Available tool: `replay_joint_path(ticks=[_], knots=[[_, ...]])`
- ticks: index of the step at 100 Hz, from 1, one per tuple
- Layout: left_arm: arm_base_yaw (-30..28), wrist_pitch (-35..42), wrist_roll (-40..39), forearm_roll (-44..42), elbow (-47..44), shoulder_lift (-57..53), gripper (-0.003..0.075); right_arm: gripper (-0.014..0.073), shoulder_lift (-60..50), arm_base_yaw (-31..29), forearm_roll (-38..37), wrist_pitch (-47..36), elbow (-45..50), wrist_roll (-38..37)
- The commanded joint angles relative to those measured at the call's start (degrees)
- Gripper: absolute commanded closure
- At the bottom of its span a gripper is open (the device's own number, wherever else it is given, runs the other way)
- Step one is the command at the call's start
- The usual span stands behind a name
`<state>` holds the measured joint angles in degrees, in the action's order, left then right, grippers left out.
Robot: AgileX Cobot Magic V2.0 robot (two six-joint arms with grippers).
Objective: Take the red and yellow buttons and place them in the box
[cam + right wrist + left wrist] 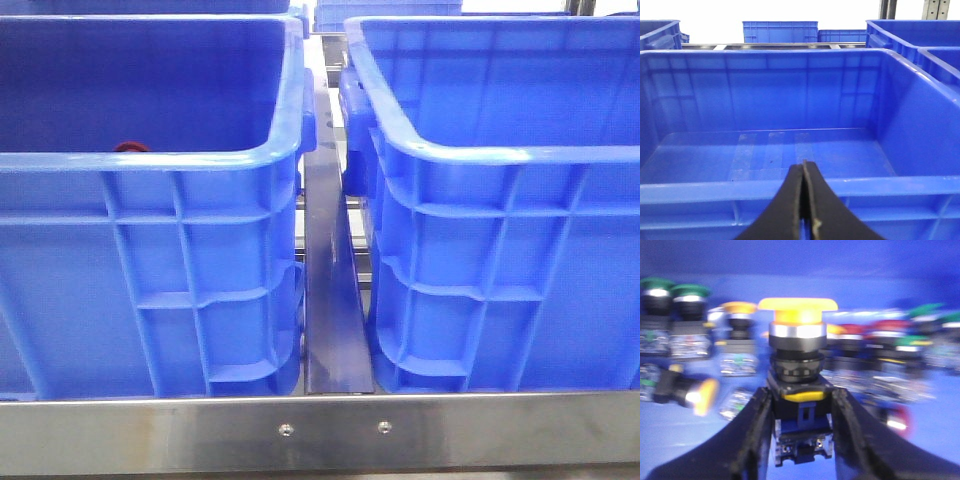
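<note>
In the left wrist view my left gripper (801,402) is shut on the dark body of a yellow button (798,310), whose orange-yellow cap points away from the wrist. Behind it, several red buttons (887,327), yellow ones and green ones stand blurred on a blue crate floor. In the front view a bit of a red cap (130,147) shows over the near rim of the left crate (150,160). The right blue box (500,155) shows in the front view. My right gripper (803,167) is shut and empty, just outside the near rim of a blue box (790,187) with a bare floor.
Two deep blue crates stand side by side on a steel frame with a metal front rail (320,430) and a dark gap (330,300) between them. More blue crates (780,31) stand beyond in the right wrist view. Neither arm shows in the front view.
</note>
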<state>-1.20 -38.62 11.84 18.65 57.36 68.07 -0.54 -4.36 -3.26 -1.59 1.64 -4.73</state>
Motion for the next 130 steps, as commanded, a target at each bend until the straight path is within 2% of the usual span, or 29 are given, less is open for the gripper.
replay_joint_path(ticks=[1, 16, 56, 73, 87, 130], knots=[[2.1, 3.6, 3.5, 5.2, 0.7, -3.7, 0.0713, 0.0685, -1.2, -0.1, -0.8, -4.2, 0.3, 0.3], [8.2, 3.2, 3.6, 6.9, 0.6, -5.4, 0.0713, 0.0685, -1.2, -0.1, -0.8, -4.2, 0.3, 0.3], [36.0, 8.8, 3.6, 8.3, 0.6, -3.5, 0.0713, 0.0685, -1.2, -0.1, -0.8, -4.2, 0.3, 0.3], [43.9, 10.8, 3.6, 9.2, 1.2, -0.4, 0.0712, 0.0685, -1.2, -0.1, -0.8, -4.2, 0.3, 0.3], [46.5, 11.5, 3.6, 9.2, 1.2, 1.3, 0.0713, 0.0685, -1.2, -0.1, -0.8, -4.2, 0.3, 0.3], [46.6, 11.4, 3.6, 9.2, 1.2, 1.6, 0.0713, 0.0685, -1.2, -0.1, -0.7, -4.4, 0.1, 0.3]])
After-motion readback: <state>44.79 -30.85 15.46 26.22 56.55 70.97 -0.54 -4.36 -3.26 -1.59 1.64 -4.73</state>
